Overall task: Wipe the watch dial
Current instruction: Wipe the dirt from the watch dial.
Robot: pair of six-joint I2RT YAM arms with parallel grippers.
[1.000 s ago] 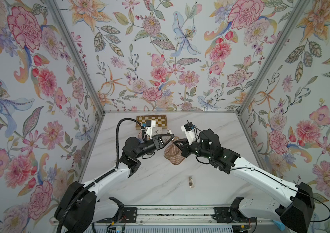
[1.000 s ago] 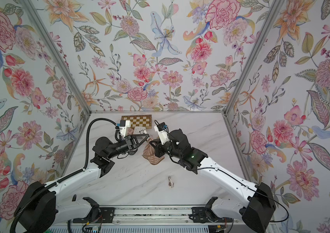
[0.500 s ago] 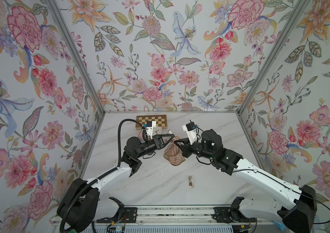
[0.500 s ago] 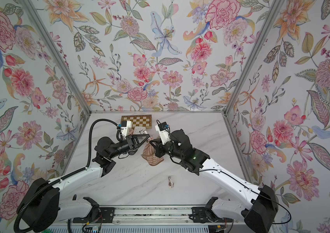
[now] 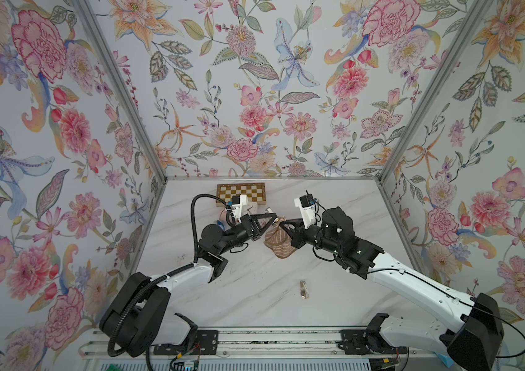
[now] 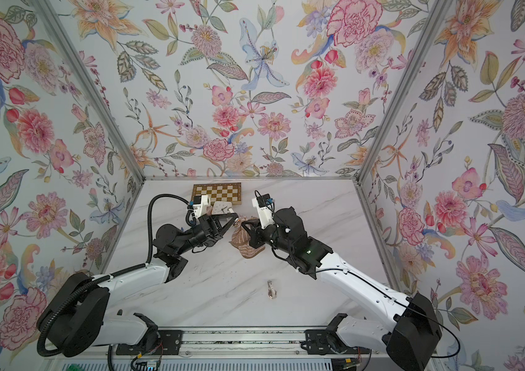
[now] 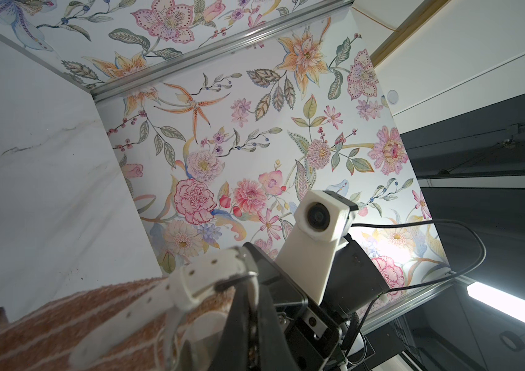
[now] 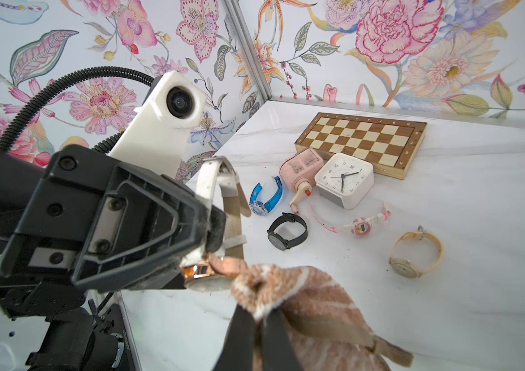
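Two grippers: left gripper [image 8: 213,233] pinches white-strapped rose-gold watch [image 8: 200,275]; right gripper [image 8: 256,322] pinches striped brown cloth [image 8: 314,289].
Risk: hard rubbing could twist watch loose.

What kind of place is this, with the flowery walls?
Probably a staged robot test booth, not a home: floral wall panels in metal framing, a marble-look tabletop, two arms mounted on a base rail.

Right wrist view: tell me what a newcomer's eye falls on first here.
Centre stage, the left pincer clamps a white-strapped watch while the right pincer holds a striped cloth against its rose-gold case. Behind them lie a chessboard, a white alarm clock and four loose watches, all framed by loud floral wallpaper.
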